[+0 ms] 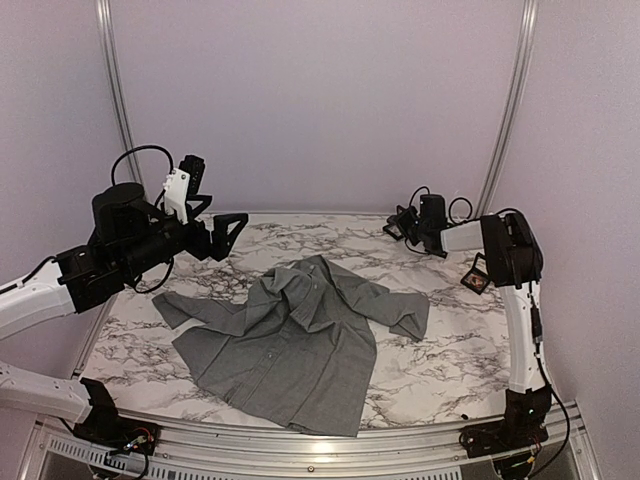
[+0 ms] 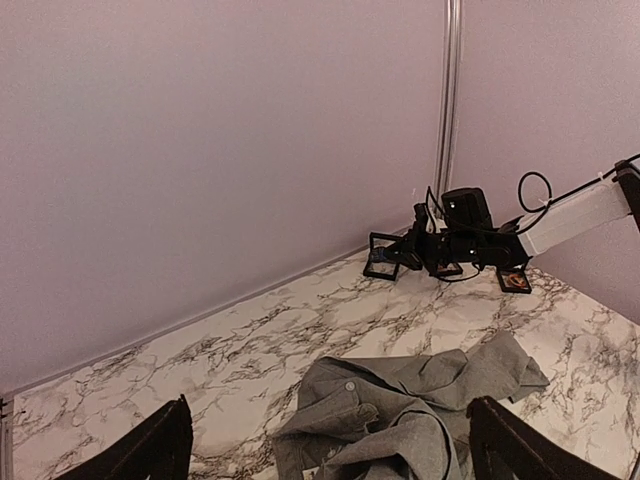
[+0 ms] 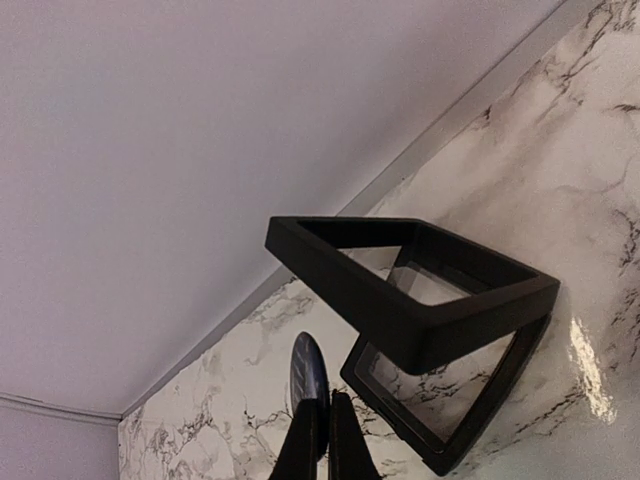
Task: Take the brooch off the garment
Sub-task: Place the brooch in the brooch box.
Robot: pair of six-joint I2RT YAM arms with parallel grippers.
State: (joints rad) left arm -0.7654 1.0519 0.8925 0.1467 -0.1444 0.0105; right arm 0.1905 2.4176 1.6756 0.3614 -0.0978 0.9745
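The grey shirt (image 1: 290, 345) lies crumpled on the marble table; its collar and a button show in the left wrist view (image 2: 400, 415). My left gripper (image 1: 212, 202) is open and empty, raised above the table to the left of the shirt's collar; its dark fingertips (image 2: 160, 445) frame the bottom of its wrist view. My right gripper (image 3: 322, 402) is at the back right of the table (image 1: 405, 226), shut on a dark blue round brooch (image 3: 307, 368) held on edge. It is just beside an open black frame case (image 3: 420, 300).
A second black frame case (image 1: 478, 278) with something orange inside lies by the right arm. Several such cases (image 2: 514, 281) sit along the back right corner. Metal rails and lilac walls enclose the table. The right arm stretches along the right edge.
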